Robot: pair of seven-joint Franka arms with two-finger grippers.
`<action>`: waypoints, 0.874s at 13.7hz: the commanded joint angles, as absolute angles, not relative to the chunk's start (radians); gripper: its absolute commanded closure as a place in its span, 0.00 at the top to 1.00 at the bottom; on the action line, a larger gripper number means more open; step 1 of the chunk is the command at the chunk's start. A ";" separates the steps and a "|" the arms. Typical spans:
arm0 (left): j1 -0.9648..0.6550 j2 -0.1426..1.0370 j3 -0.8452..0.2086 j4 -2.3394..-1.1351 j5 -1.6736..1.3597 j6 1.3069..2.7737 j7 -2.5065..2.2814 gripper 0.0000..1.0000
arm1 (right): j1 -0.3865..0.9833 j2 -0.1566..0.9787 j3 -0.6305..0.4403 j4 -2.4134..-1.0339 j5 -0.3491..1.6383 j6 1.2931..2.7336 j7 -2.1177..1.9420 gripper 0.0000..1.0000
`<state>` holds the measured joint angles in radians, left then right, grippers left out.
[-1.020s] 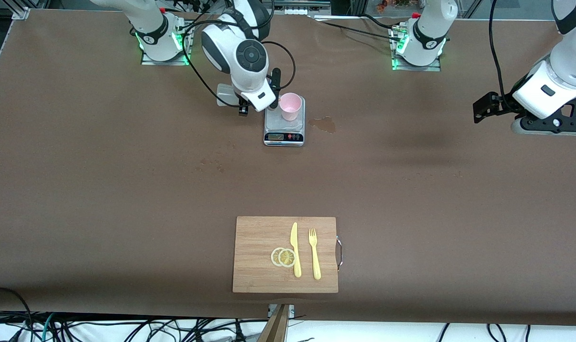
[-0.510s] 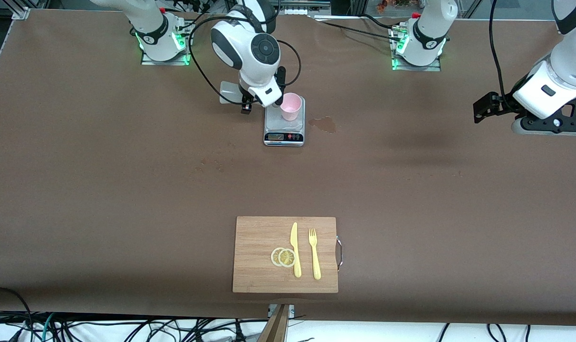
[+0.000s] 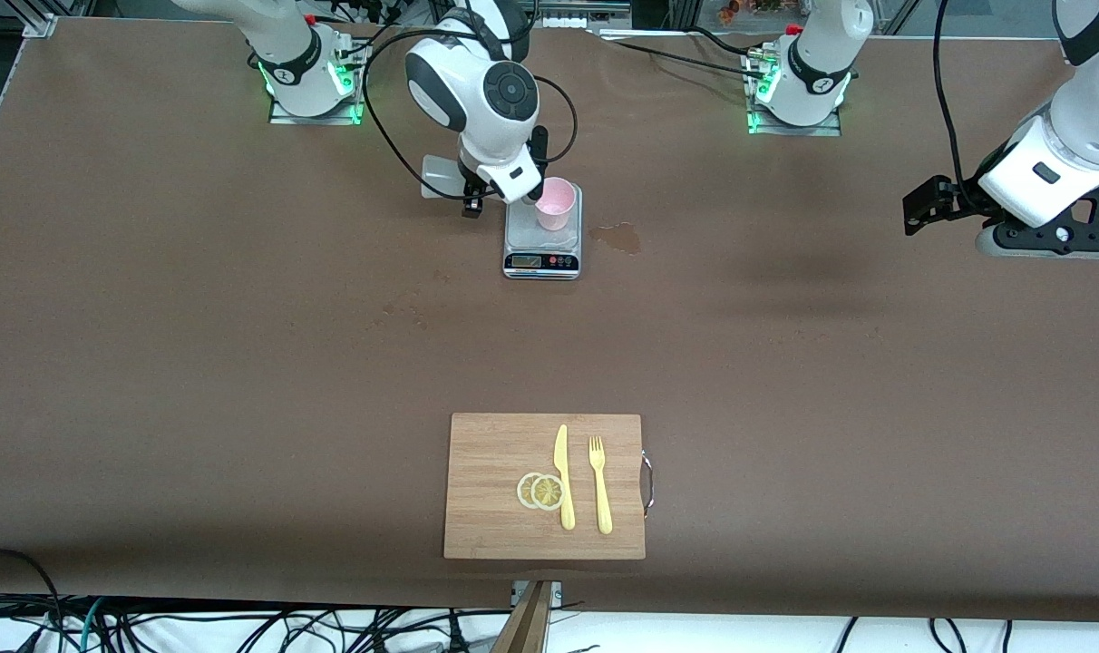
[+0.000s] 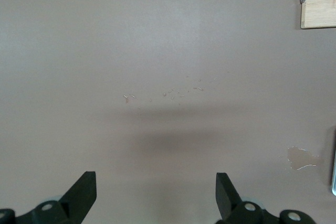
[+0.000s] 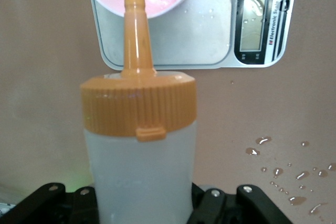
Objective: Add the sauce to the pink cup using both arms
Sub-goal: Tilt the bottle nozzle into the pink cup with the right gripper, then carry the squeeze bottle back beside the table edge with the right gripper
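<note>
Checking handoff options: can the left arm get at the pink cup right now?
Probably not easily: the left hand hangs open over bare table, while the right hand tilts the sauce over the pink cup, crowding it.

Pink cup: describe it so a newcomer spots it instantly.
Find the kitchen scale mid-table, near the robots' bases. The pink cup stands upright on its plate, with the right gripper tipping the sauce bottle's orange nozzle over it. It is the only pink thing there.

The whitish sauce bottle (image 5: 140,150), tilted, aims its orange nozzle over the rim of the upright pink cup (image 3: 555,202).
</note>
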<state>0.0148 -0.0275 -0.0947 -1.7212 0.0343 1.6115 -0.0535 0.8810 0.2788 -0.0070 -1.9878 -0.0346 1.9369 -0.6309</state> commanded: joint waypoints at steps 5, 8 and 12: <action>0.017 -0.014 -0.094 -1.695 0.028 1.594 -0.058 1.00 | 0.821 0.201 -0.003 -1.976 0.083 1.899 -0.762 0.00; 0.017 -0.014 -0.094 -1.695 0.028 1.594 -0.058 1.00 | 0.779 0.146 -0.005 -1.976 0.164 1.870 -0.837 0.00; 0.017 -0.014 -0.095 -1.695 0.028 1.594 -0.058 1.00 | 0.588 0.058 -0.002 -1.974 0.326 1.790 -1.068 0.00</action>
<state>0.0151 -0.0275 -0.0946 -1.7211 0.0342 1.6115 -0.0535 0.6991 0.1172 -0.0117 -1.9690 0.2453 1.8439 -0.9435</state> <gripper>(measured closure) 0.000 0.740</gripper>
